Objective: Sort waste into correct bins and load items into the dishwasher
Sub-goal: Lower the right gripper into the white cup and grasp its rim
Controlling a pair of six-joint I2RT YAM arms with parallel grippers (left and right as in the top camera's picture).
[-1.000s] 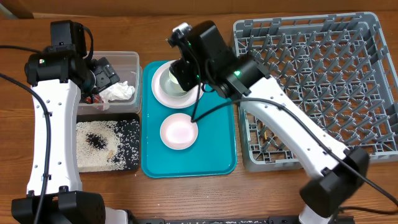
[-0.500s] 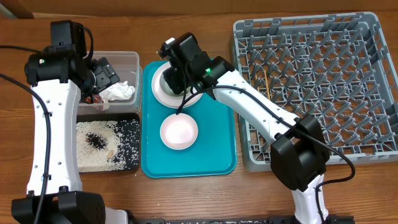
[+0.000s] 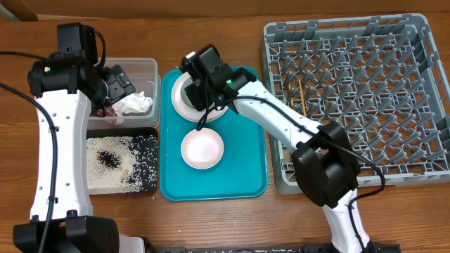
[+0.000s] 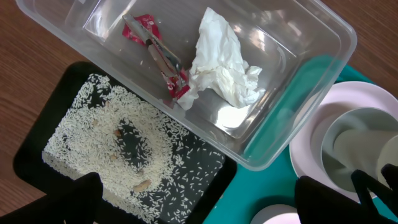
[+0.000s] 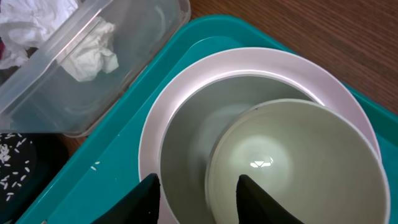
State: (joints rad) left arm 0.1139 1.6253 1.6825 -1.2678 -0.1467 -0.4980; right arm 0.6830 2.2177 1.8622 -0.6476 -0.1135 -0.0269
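On the plate (image 5: 249, 59), a bowl (image 5: 186, 146)

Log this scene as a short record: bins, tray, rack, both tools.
clear tub: napkin and red wrapper inside
black tray: rice spread over it
teal tray: plate carrying grey bowl with inner bowl in it; small pink bowl beside the plate
dish rack: chopsticks among the pegs
left tool: open, above the clear tub
right tool: open, over the grey bowl
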